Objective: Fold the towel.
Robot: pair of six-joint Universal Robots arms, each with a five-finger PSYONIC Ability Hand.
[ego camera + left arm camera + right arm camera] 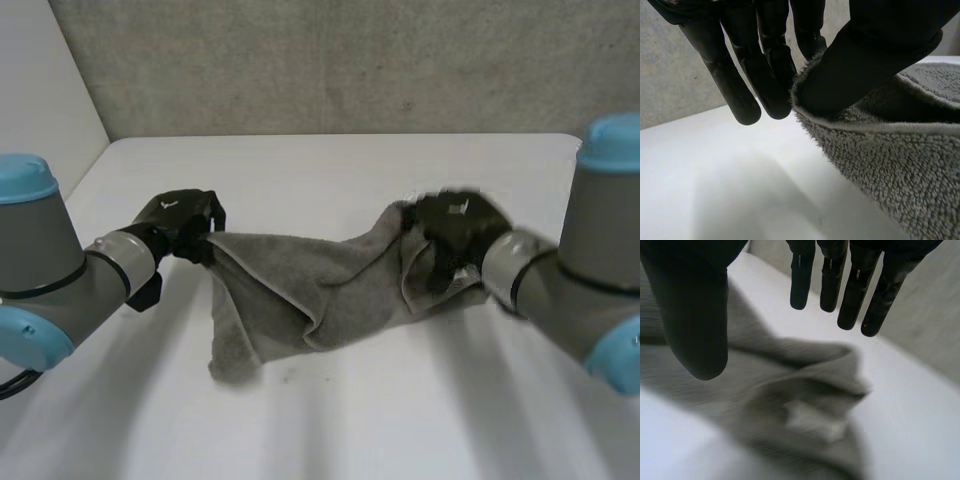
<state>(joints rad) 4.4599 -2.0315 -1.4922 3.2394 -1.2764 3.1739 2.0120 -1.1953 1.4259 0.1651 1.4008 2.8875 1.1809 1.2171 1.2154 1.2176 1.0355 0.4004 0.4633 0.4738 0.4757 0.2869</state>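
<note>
A grey towel lies bunched and creased across the middle of the white table. My left hand is at the towel's left corner. There its thumb presses the towel's hemmed edge against the fingers, so the hand is shut on the cloth. My right hand hovers over the towel's right end. Its fingers are straight and spread from the thumb, with nothing between them. Under its palm the towel lies in folds, with a white label showing.
A grey wall stands behind the table's far edge. Bare white tabletop lies in front of the towel and behind it. Both arms reach in from the near corners.
</note>
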